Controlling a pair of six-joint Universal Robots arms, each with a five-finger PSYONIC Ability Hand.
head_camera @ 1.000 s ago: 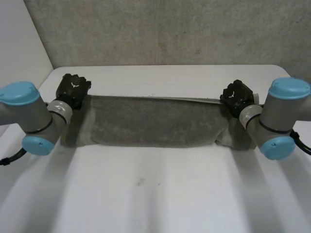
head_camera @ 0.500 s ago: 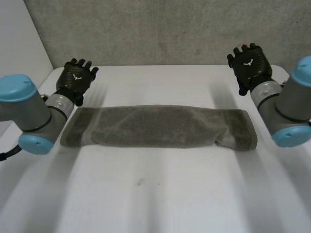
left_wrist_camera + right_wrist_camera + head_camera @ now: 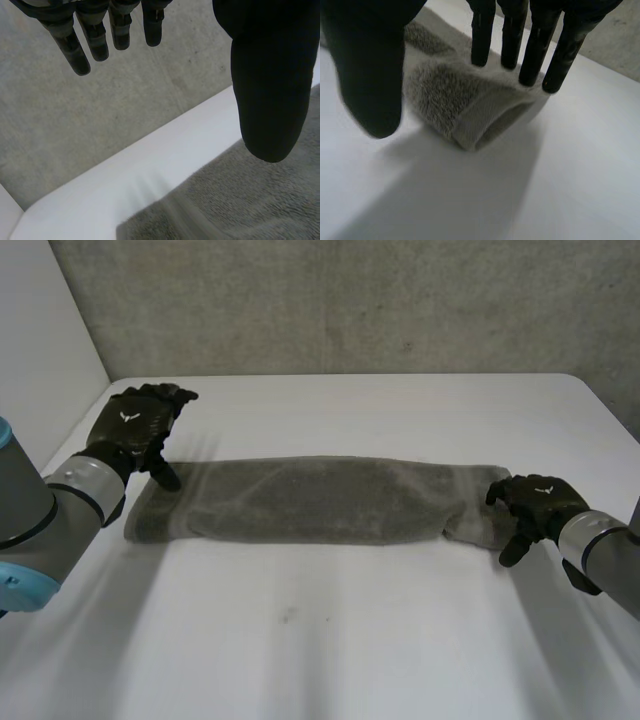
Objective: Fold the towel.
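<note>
Concrete wall (image 3: pixel 350 300) backs a white table (image 3: pixel 330 640), and the grey towel (image 3: pixel 320 500) lies across it as a long narrow band, apparently folded once lengthwise. Its long axis runs from one hand to the other.

The left hand (image 3: pixel 130 425) is at the towel's left end, by the corner toward the wall. The right hand (image 3: pixel 535 502) is at the towel's right end, by the corner away from the wall. Each hand is at its own end, the right one low and the left one well above the towel, so a second fold would probably carry one short end over to the other.

Both hands are spread and hold nothing. The left wrist view shows the thumb (image 3: pixel 270 75) over the towel's nap. The right wrist view shows what the head view does not: the right end is a doubled, slightly gaping lip, with straight fingers (image 3: pixel 535 50) at or just above it. I cannot tell whether they touch it.
</note>
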